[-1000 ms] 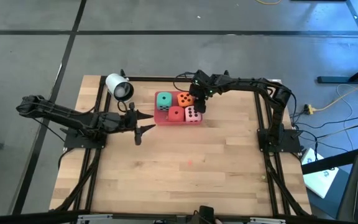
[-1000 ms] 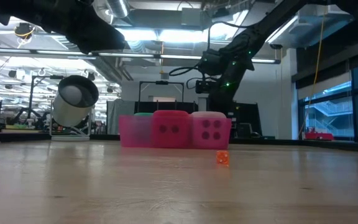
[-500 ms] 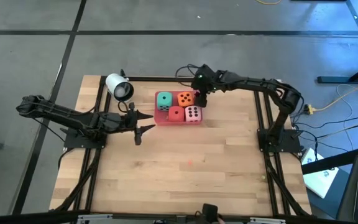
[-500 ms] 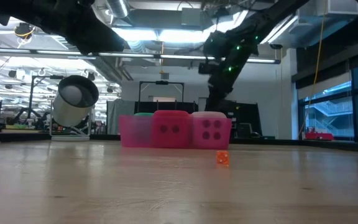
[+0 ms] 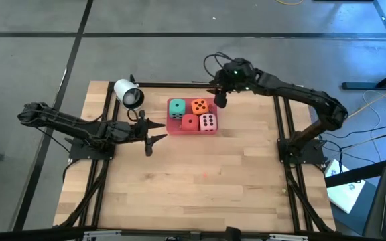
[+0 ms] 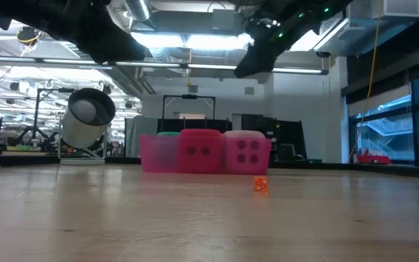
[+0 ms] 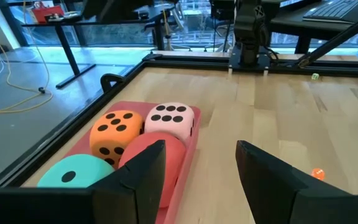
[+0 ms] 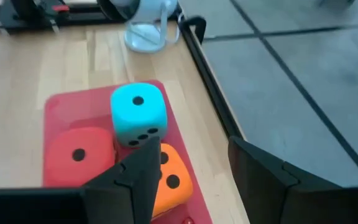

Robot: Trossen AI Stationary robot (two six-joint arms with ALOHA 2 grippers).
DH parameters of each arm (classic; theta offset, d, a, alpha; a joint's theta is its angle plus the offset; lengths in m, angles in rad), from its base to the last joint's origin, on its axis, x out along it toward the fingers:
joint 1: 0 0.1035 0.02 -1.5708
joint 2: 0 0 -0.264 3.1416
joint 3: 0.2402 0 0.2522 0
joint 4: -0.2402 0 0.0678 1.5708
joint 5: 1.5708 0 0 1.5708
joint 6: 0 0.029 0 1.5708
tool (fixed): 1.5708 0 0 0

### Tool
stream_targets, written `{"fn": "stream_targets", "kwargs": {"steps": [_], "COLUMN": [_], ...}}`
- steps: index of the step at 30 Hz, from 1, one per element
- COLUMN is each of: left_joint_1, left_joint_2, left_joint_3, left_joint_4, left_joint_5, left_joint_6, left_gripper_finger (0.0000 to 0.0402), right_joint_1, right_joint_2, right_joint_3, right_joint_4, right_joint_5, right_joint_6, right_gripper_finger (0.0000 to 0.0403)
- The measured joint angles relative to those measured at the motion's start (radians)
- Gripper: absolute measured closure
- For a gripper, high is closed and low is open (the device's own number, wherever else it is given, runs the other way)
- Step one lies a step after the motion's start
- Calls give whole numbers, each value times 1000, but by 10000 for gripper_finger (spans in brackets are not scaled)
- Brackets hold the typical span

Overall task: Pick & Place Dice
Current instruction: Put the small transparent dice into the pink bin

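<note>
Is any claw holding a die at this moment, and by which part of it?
No. The right claw hangs open above the tray's far edge, and the left claw waits open beside the tray. All four big dice sit in it.

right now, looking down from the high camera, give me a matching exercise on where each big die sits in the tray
Corners are as the high view shows the tray.

Column 1
1. teal die
2. orange die
3. red die
4. pink die

Column 2
A. lower right corner
B. upper left corner
C. lower left corner
D. upper right corner

Pairs: 1-B, 2-D, 3-C, 4-A
</note>
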Motion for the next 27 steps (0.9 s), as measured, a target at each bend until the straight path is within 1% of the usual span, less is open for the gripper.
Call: {"fn": "stream_targets", "kwargs": {"steps": [3, 8, 12, 20, 27], "left_joint_1": [0, 0, 0, 0, 0], "left_joint_2": [0, 0, 0, 0, 0], "left_joint_3": [0, 0, 0, 0, 0], "left_joint_4": [-15, -21, -13, -14, -14], "left_joint_5": [-1, 2, -1, -18, -18], "left_joint_6": [-5, -19, -19, -23, -46], "left_gripper_finger": [212, 212, 212, 212, 212], "right_joint_1": [14, 39, 67, 165, 270], "right_joint_2": [-71, -213, -332, -583, -789], "right_joint_3": [-59, -204, -303, -503, -626], "right_joint_4": [45, 140, 164, 249, 256], "right_joint_5": [0, 2, 28, 29, 27], "right_joint_6": [13, 52, 97, 186, 284], "right_gripper_finger": [213, 213, 213, 213, 213]}}
